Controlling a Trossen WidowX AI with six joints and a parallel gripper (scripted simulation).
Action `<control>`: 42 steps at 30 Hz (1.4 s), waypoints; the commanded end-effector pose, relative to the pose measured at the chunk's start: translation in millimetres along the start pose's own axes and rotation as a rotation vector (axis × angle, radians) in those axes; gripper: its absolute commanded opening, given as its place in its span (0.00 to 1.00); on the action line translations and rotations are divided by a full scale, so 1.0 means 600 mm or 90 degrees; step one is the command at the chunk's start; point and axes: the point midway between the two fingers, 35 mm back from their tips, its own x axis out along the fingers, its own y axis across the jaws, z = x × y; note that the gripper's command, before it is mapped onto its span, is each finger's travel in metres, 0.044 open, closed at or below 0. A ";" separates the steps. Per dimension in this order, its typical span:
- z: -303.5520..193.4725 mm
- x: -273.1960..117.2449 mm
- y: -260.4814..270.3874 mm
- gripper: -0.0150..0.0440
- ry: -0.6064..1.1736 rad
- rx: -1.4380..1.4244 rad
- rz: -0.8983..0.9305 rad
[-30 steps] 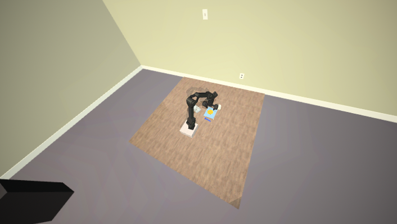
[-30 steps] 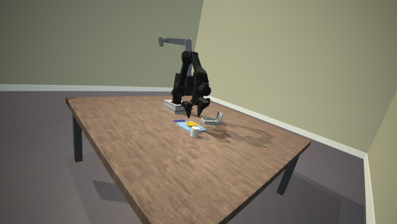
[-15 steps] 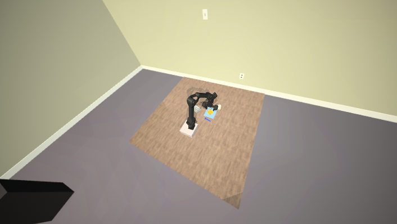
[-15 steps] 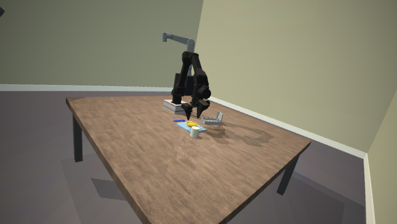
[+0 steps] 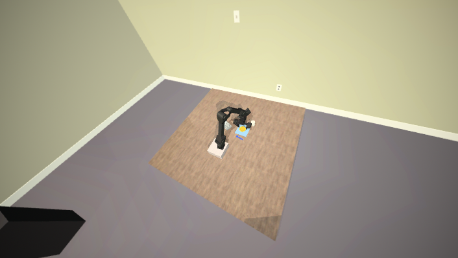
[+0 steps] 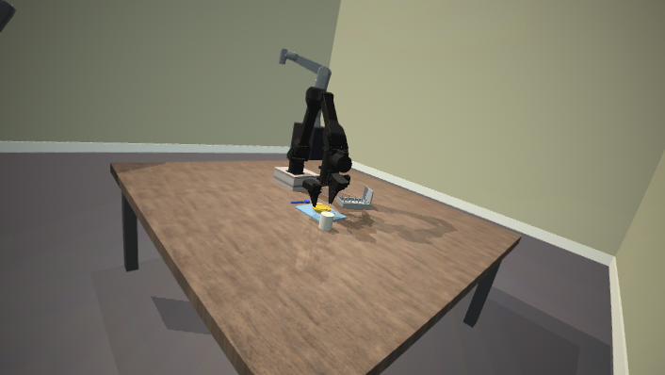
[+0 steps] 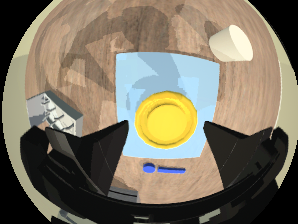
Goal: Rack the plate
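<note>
Wrist view, yellow plate (image 7: 165,120) flat on a blue mat (image 7: 168,104), centred between the spread fingers of the gripper (image 7: 166,137) above it, nothing held, dish rack (image 7: 55,113) off to one side, white cup (image 7: 232,43) beyond the mat

plate (image 7: 165,120): yellow, flat on a light-blue mat (image 7: 200,83), between the wide-apart fingers
spoon (image 7: 162,168): blue, just near of the mat
cup (image 7: 232,44): cream, far right
rack (image 7: 55,112): grey, left
</note>
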 end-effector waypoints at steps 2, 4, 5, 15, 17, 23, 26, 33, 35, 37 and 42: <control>-0.003 0.015 0.000 0.93 0.002 -0.002 -0.001; -0.004 0.020 0.000 0.93 0.002 -0.002 -0.001; -0.004 0.023 0.000 0.93 0.002 -0.002 -0.001; -0.006 0.038 0.000 0.93 0.002 -0.002 -0.001; -0.006 0.038 0.000 0.93 0.002 -0.002 -0.001; -0.006 0.038 0.000 0.89 0.002 -0.002 -0.001; -0.006 0.038 0.000 0.86 0.002 -0.002 -0.001; -0.005 0.032 0.000 0.68 0.002 -0.002 -0.001; 0.000 0.017 -0.002 0.59 0.002 -0.002 -0.002; 0.004 0.000 -0.003 0.50 0.002 -0.002 -0.002; 0.013 -0.043 -0.006 0.28 0.002 -0.002 -0.002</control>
